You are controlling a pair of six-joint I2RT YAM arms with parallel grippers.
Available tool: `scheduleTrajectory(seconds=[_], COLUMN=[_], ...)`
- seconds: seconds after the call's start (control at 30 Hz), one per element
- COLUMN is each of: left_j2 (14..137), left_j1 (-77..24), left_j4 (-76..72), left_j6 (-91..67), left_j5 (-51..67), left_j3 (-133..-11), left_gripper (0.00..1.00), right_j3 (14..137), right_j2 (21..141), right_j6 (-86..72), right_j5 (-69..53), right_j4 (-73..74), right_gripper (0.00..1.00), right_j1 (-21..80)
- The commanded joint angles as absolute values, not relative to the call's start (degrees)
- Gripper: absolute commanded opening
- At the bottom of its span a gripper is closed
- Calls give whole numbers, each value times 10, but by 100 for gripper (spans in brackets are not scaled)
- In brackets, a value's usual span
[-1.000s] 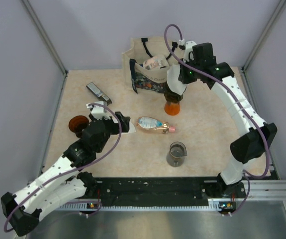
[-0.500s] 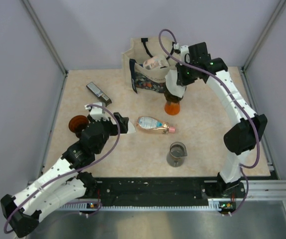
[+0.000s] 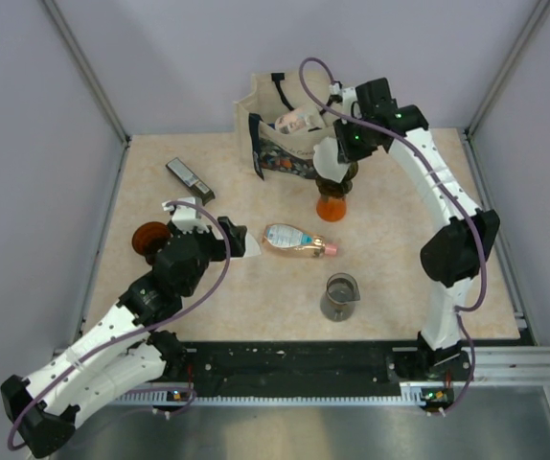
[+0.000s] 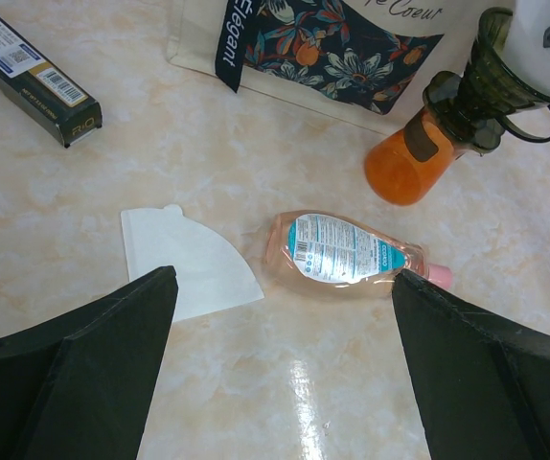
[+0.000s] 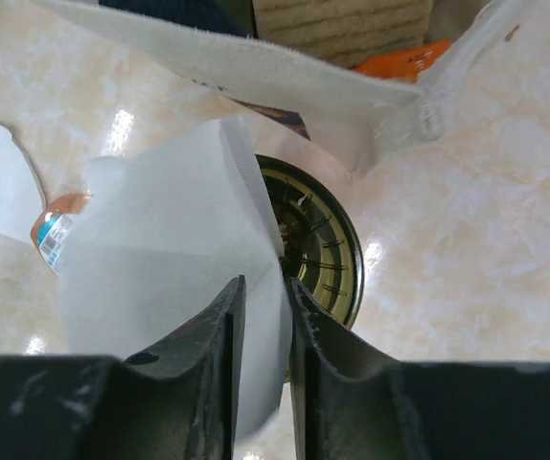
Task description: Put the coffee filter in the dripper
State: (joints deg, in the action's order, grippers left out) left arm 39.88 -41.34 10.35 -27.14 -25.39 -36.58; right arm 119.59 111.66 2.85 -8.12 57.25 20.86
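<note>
While the left gripper (image 4: 283,280) hung wide apart, the right gripper (image 5: 267,326) had its jaws a sliver apart around the coffee filter (image 5: 160,249) just over the dripper (image 5: 325,251); whether they pinched it, I couldn't tell.

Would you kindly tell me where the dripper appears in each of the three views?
Top external: dripper rear centre, beside the floral bag.
Left wrist: dripper upper right, on the orange carafe.
Right wrist: dripper centre, partly behind the filter.
Shared landmark: pink bottle.
</note>
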Motion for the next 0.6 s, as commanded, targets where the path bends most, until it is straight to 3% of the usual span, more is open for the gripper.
scheduleTrajectory(seconds=[0.0, 0.13, 0.27, 0.57], left_j2=[396, 403, 405, 405], left_j1=[-411, -411, -411, -411], left_j4=[84, 85, 85, 88], left_j6=[-269, -269, -270, -272], left_j5=[-250, -248, -246, -247], left_j3=[-366, -367, -368, -368], left_gripper=[99, 99, 99, 99], right_j3=[1259, 1270, 1266, 1212], right_j2=[1100, 1079, 1056, 1048], right_j6=[40, 46, 43, 33], right_j5=[-59, -34, -33, -96], right_j4=[577, 576, 570, 539], right_gripper=[26, 37, 38, 21], right_j1=[204, 204, 204, 208])
